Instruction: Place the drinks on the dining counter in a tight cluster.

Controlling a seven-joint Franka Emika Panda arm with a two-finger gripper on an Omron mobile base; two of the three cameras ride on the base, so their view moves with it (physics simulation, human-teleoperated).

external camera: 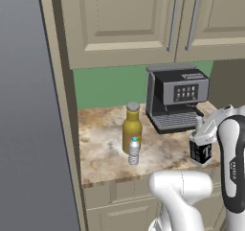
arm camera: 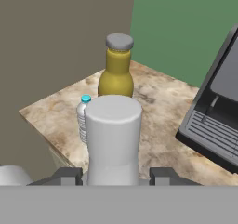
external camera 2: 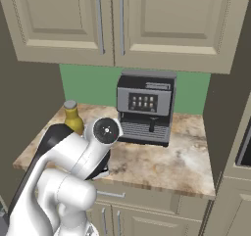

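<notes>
My gripper (arm camera: pixel 116 175) is shut on the small dark white-labelled bottle (arm camera: pixel 113 139), whose pale top rises between the two fingers (arm camera: pixel 69 175). In the left base view the gripper (external camera: pixel 201 146) holds this bottle (external camera: pixel 200 154) over the front right part of a short marbled counter (external camera: pixel 100 148). Left of it on that counter stands the large amber-yellow bottle (external camera: pixel 132 129) (external camera 2: pixel 72 116) (arm camera: pixel 116 74) with a grey cap. The small clear water bottle (external camera: pixel 134 151) (arm camera: pixel 83 118) stands right in front of the amber one. The dining counter is out of view.
A dark coffee machine (external camera: pixel 177 98) (external camera 2: pixel 145 107) (arm camera: pixel 218 121) stands at the back of the short counter, behind the held bottle. Beige cabinets (external camera: pixel 124 19) hang above. A tall grey panel (external camera: pixel 28 105) bounds the counter's left side.
</notes>
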